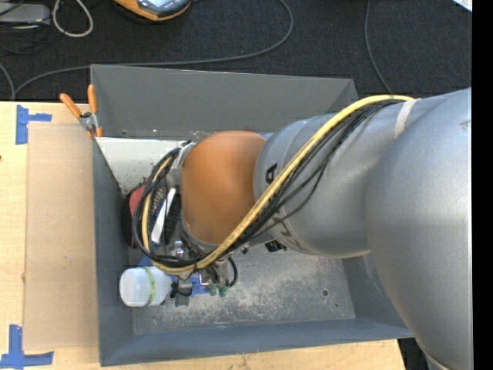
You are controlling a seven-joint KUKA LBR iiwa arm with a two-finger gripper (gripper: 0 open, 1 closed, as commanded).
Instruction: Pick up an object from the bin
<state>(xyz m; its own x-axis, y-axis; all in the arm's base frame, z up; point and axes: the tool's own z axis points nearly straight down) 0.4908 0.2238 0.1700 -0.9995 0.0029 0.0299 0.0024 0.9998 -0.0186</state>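
Sitting before a dark cabled floor (231, 33), the dusty grey metal bin (308, 295) holds a white, green-banded plastic bottle (141, 287) at lower left, beside the gripper (196, 284), whose opening I cannot tell.

White bottle (141, 287) — sideways, lower-left corner

The grey metal bin (308, 295) has a dusty floor. A white plastic bottle (141, 287) lies on its side near the lower left corner. A red thing (135, 199) lies beside the left wall.
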